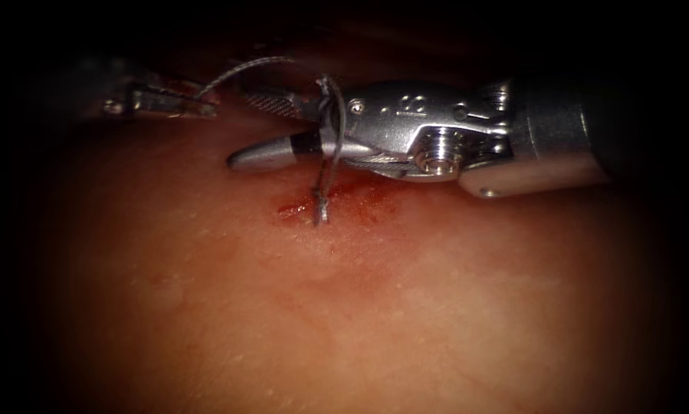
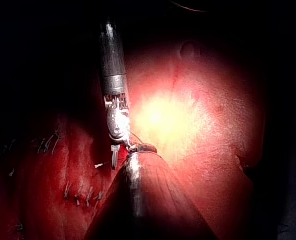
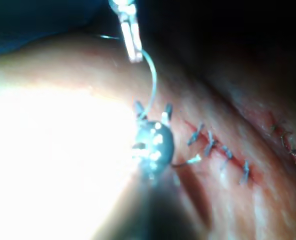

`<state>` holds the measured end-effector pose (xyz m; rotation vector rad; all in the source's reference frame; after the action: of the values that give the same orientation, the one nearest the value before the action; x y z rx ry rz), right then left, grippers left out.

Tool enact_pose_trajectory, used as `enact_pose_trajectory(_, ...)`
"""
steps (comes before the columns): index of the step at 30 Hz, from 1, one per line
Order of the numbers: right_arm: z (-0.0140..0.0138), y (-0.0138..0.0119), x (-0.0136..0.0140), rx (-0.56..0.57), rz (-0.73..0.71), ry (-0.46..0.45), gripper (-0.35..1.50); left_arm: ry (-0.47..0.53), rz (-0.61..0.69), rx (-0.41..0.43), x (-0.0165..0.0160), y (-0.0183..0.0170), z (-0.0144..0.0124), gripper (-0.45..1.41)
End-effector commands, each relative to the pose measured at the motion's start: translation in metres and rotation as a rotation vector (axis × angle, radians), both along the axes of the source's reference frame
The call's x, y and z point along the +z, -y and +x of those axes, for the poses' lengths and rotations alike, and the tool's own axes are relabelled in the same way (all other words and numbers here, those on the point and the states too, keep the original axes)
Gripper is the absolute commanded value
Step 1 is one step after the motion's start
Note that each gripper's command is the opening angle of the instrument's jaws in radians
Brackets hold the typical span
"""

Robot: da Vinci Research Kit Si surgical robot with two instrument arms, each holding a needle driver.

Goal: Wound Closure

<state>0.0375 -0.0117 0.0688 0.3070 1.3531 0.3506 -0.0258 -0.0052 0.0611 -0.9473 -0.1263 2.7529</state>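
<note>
Steel right end effector [image 1: 283, 126] stands with jaws parted, thread [image 1: 327, 146] looped round it, running down to the cut [image 1: 313, 207] directly below. We judge the left end effector [image 1: 206, 107] closed on thread, leftward; needle unlocated.

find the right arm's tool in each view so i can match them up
Endoscope view: the right arm's tool comes in from the right, jaws open, with the thread looped round them.
Left wrist view: the right arm's tool meets the tip of the left arm's own shaft.
Right wrist view: the right arm's tool, seen end-on.
Shared landmark: the thread running to the left arm's tool, which holds it.
</note>
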Motion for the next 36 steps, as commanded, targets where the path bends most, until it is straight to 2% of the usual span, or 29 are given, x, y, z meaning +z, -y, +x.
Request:
enact_pose_trajectory(1,0.0004,0.0006,-0.0002,-0.004,0.001,-0.007,0.42,0.008,0.000,0.001,0.0010,0.0002,-0.0006,-0.45)
enact_pose_trajectory(3,-0.0002,0.0012,-0.0007,-0.008,0.001,-0.017,0.41,0.003,0.006,0.018,0.0032,0.0003,-0.0013,-0.45)
enact_pose_trajectory(14,-0.0025,0.0023,-0.0024,-0.050,0.010,-0.064,0.37,-0.004,0.024,0.060,0.0075,0.0018,-0.0028,-0.45)
enact_pose_trajectory(18,-0.0028,0.0032,-0.0033,-0.088,0.013,-0.093,0.29,-0.004,0.022,0.061,0.0082,0.0014,-0.0031,-0.45)
enact_pose_trajectory(26,-0.0031,0.0039,-0.0039,-0.124,0.025,-0.099,0.25,-0.002,0.022,0.064,0.0082,0.0013,-0.0028,-0.45)
enact_pose_trajectory(28,-0.0033,0.0038,-0.0037,-0.116,0.024,-0.093,0.30,-0.001,0.022,0.066,0.0082,0.0013,-0.0025,-0.45)
enact_pose_trajectory(30,-0.0036,0.0035,-0.0033,-0.099,0.033,-0.082,0.54,0.001,0.023,0.069,0.0081,0.0013,-0.0022,-0.45)
enact_pose_trajectory(31,-0.0038,0.0033,-0.0030,-0.091,0.031,-0.073,0.76,0.002,0.024,0.070,0.0080,0.0012,-0.0020,-0.45)
enact_pose_trajectory(36,-0.0037,0.0030,-0.0025,-0.080,0.035,-0.063,0.98,0.003,0.027,0.071,0.0076,0.0012,-0.0018,-0.45)
